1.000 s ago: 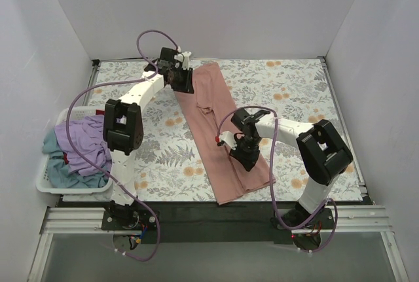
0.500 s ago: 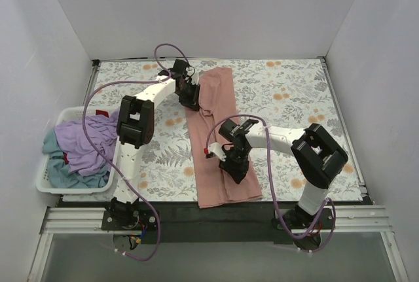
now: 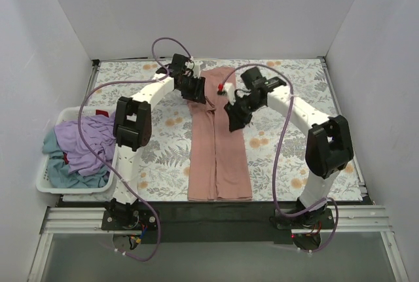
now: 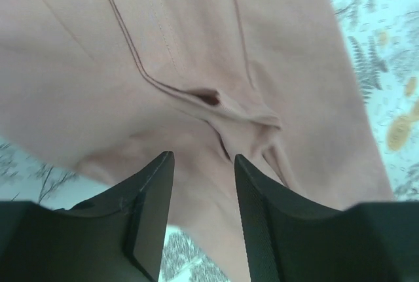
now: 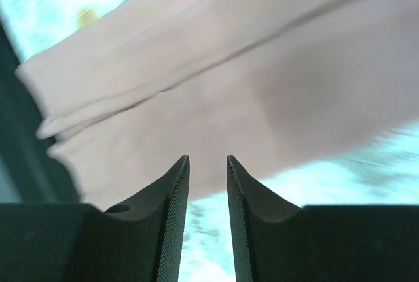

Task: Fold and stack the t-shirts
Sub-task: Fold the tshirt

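A lavender shirt [image 3: 82, 141] is heaped over a teal shirt [image 3: 55, 172] in the basket [image 3: 40, 180] at the left. The pink shirt [image 3: 219, 158] is laid on the worktop [image 3: 294, 99] as a long folded strip. The left pincer [image 3: 198, 94] is held apart above its far left edge, the right pincer [image 3: 234, 122] narrowly apart, empty, at its right edge

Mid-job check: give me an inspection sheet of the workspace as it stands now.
Surface: floral-patterned table, lying flat.
Job's things: pink t-shirt folded into a long strip down mid-table; lavender t-shirt and teal t-shirt heaped unfolded in the basket.
Clutter: white basket at the table's left edge.
Grippers: left gripper open over the strip's far end; right gripper narrowly open beside the strip, holding nothing.
Cables: purple cables loop freely along both arms.
Surroundings: plain white walls on three sides.
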Controlling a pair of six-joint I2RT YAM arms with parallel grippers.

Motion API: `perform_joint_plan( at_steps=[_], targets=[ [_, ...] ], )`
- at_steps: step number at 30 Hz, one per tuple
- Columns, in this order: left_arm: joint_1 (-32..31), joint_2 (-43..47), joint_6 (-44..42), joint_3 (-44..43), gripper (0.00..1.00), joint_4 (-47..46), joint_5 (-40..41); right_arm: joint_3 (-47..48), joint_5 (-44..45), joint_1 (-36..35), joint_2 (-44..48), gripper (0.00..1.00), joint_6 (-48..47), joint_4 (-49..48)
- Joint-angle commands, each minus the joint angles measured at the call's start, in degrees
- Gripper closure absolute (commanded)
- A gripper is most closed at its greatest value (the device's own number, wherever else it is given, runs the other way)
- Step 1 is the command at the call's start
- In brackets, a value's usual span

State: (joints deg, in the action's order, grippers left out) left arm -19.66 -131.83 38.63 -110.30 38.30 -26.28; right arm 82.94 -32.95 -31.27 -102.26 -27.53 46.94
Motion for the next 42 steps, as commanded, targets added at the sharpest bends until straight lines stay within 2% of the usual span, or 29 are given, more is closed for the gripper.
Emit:
perform_joint_plan(
  at_steps=[1,6,10,15,19,26,30,34,38,42],
  targets=[
    [1.1,9.8,0.6,2.0,0.57,-3.3,-2.9,10.6,5.2,4.6,-5.8,0.66,1.2,0.3],
    [1.2,9.5,2.1,5.2,0.55,-3.2,-1.4,22.0,13.3,6.0,-14.4,0.7,2.8,-1.7],
    [1.5,6.7,3.6,4.6,0.61,-4.0,0.5,25.9,16.5,6.1,-19.8,0.75,4.4,-4.9],
    [1.7,2.1,4.3,1.1,0.74,-3.3,5.3,28.6,20.2,6.1,-25.4,0.8,5.4,-9.1],
    [3.0,-1.8,3.3,-2.5,0.75,1.7,7.9,28.1,22.0,6.1,-27.8,0.81,5.6,-11.6],
    [5.3,-3.2,-0.8,-2.5,0.75,5.3,11.3,22.4,21.7,6.0,-27.3,0.82,5.1,-12.0],
    [6.3,0.2,-3.8,-2.6,0.69,4.6,4.1,19.3,17.7,6.0,-24.1,0.82,4.8,-11.9],
    [6.3,4.3,-3.4,-2.2,0.66,1.4,-3.9,21.5,15.4,6.0,-21.1,0.82,4.8,-12.2],
    [6.3,5.9,0.6,-1.7,0.66,-2.9,-3.4,27.2,16.3,6.0,-22.3,0.81,5.0,-12.5],
    [6.3,2.6,1.9,-6.1,0.69,-3.2,0.5,33.0,19.9,6.0,-26.3,0.81,4.9,-12.1]
  ],
)
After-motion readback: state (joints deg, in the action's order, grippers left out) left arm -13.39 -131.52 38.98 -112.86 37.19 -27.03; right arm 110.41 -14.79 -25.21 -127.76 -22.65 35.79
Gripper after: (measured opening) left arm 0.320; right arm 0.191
